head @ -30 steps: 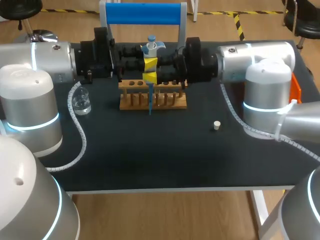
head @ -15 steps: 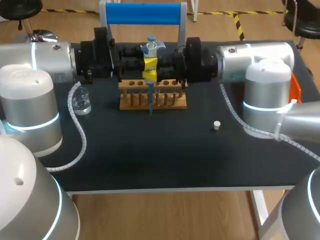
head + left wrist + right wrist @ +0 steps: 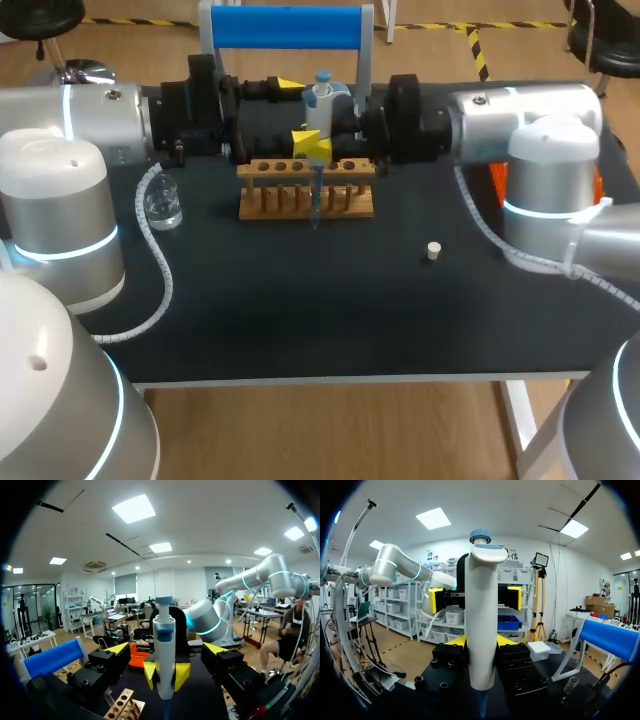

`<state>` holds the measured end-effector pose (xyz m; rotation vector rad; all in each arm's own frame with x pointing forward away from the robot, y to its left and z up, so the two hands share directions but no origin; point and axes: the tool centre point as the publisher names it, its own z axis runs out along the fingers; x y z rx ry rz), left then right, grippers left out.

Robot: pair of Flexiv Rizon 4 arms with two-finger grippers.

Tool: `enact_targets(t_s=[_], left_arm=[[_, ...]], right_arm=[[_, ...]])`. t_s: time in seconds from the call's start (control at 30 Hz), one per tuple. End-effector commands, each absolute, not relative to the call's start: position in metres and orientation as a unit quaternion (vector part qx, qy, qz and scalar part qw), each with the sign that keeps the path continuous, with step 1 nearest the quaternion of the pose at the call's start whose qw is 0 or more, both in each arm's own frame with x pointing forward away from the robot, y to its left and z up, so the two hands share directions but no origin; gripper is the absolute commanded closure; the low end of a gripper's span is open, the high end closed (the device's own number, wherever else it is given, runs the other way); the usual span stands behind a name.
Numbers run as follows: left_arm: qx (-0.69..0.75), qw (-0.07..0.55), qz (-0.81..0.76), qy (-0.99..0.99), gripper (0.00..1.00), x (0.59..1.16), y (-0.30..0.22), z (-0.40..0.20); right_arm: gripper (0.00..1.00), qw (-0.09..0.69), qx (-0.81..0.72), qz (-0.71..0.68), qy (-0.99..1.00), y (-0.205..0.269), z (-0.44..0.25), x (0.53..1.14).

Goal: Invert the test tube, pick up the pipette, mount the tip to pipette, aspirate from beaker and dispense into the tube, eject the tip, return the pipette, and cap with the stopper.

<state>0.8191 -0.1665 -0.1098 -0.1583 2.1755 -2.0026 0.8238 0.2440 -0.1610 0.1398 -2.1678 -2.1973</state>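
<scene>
We are holding the pipette [image 3: 321, 100] upright in our right gripper [image 3: 480, 641], whose yellow fingertips [image 3: 456, 640] are pressing on the white body from both sides, low on the barrel. The right arm is coming in from the right side and is reaching to the middle of the table [image 3: 300, 310], at the back. A thin blue tip [image 3: 316, 205] is sitting on the pipette's lower end and is pointing down, in the head view lining up with the wooden rack [image 3: 275, 200]. We cannot tell whether it is inside anything there.

Our left gripper [image 3: 166, 648] is facing the right one from the other side, and its fingers are spread wide. The pipette is standing in the gap between them, and neither finger is touching it.

The beaker [image 3: 163, 206] is standing near the left arm, well apart from the rack. The white stopper [image 3: 433, 251] is lying on the table right of the rack, near the right arm's base. A blue-barred frame [image 3: 285, 27] is standing behind both grippers.
</scene>
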Motion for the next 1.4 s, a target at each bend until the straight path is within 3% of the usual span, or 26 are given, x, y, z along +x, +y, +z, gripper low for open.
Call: enact_targets(t_s=[0.03, 0.73, 1.4], left_arm=[[-0.054, 0.092, -0.674, 0.731, 0.0, 0.818, -0.166, -0.11], [-0.054, 0.092, -0.674, 0.731, 0.0, 0.818, -0.166, -0.11], [-0.054, 0.092, -0.674, 0.731, 0.0, 0.818, -0.166, -0.11]], right_arm=[[1.0, 0.032, 0.057, -0.704, -0.707, 0.205, -0.157, 0.829], [1.0, 0.039, 0.075, -0.663, -0.744, 0.027, -0.159, 0.909], [1.0, 0.014, 0.071, -0.667, -0.742, -0.099, -0.138, 0.938]])
